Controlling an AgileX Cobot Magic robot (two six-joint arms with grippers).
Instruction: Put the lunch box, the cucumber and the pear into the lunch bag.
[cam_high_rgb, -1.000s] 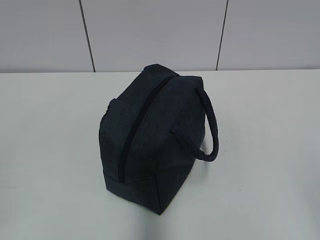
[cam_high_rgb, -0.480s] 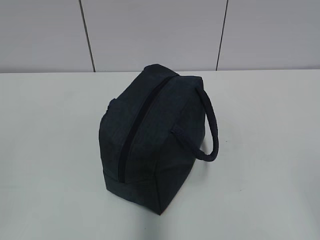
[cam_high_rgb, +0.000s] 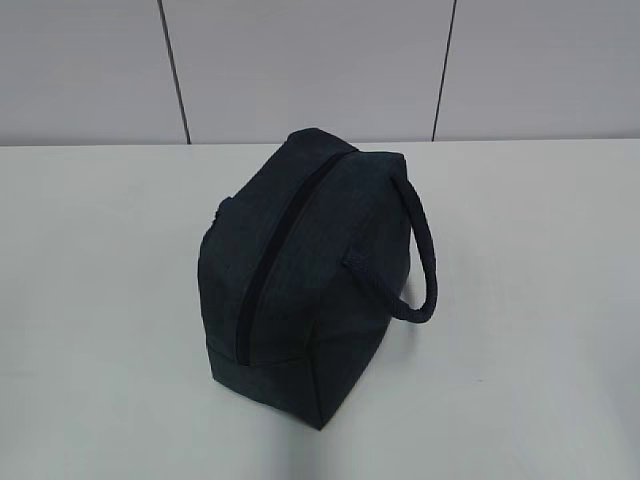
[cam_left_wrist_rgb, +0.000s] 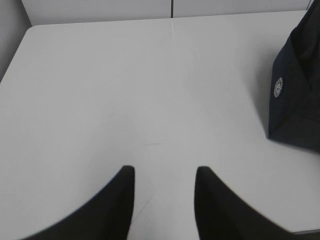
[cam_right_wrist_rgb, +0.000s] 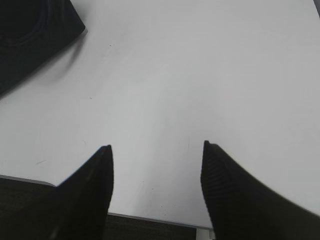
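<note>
Both jaws hang apart over bare white surface (cam_high_rgb: 100, 300), gripping nothing: the left gripper (cam_left_wrist_rgb: 164, 175) narrowly parted, the right gripper (cam_right_wrist_rgb: 157, 150) wider. The lunch bag (cam_high_rgb: 300, 270) stands mid-surface, zipper closed, strap handle to its right. A small round white label (cam_left_wrist_rgb: 278, 87) marks its side, unreadable. Nothing has shifted since the earlier frames.

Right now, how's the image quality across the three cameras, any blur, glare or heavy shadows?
Exterior view: even, soft light, the lunch bag dark but fairly sharp, faint shadow on the table. Left wrist view: left gripper fingers blurred, too close to focus. Right wrist view: right gripper likewise soft; no strong glare anywhere.
</note>
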